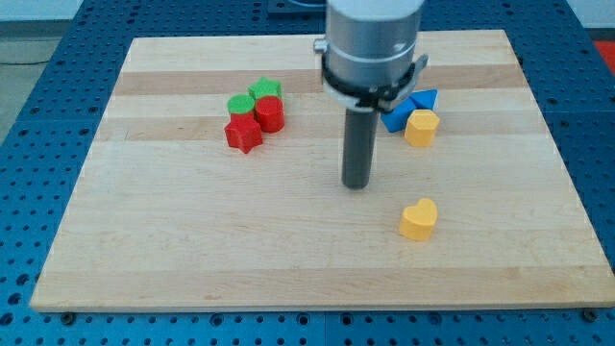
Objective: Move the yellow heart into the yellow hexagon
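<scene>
The yellow heart (418, 219) lies on the wooden board toward the view's lower right. The yellow hexagon (421, 127) sits above it, near the view's upper right, touching blue blocks. My tip (357, 184) rests on the board to the left of and slightly above the yellow heart, apart from it, and below-left of the yellow hexagon. The rod rises from the tip to the arm's grey cylinder at the view's top.
A blue triangle-like block (424, 99) and another blue block (395, 117) sit beside the yellow hexagon, partly hidden by the arm. A cluster at upper left holds a green star (266, 90), a green block (238, 103), a red cylinder (269, 114) and a red star (243, 133).
</scene>
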Motion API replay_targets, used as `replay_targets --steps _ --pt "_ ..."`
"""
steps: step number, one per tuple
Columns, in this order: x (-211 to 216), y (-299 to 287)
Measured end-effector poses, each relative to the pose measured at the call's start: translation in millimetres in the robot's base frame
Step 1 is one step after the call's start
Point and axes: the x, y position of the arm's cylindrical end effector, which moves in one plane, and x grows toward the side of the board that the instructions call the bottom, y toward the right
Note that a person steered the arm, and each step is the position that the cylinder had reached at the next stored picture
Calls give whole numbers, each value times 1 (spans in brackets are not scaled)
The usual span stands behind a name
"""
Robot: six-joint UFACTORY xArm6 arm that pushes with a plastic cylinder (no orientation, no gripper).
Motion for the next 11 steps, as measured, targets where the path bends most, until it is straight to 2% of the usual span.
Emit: replay_targets --steps 1,3,4,7,10,11 --pt "31 -1" --pt "85 49" --pt "75 74" --pt "-21 61" --pt "-36 54" --pt "-54 57"
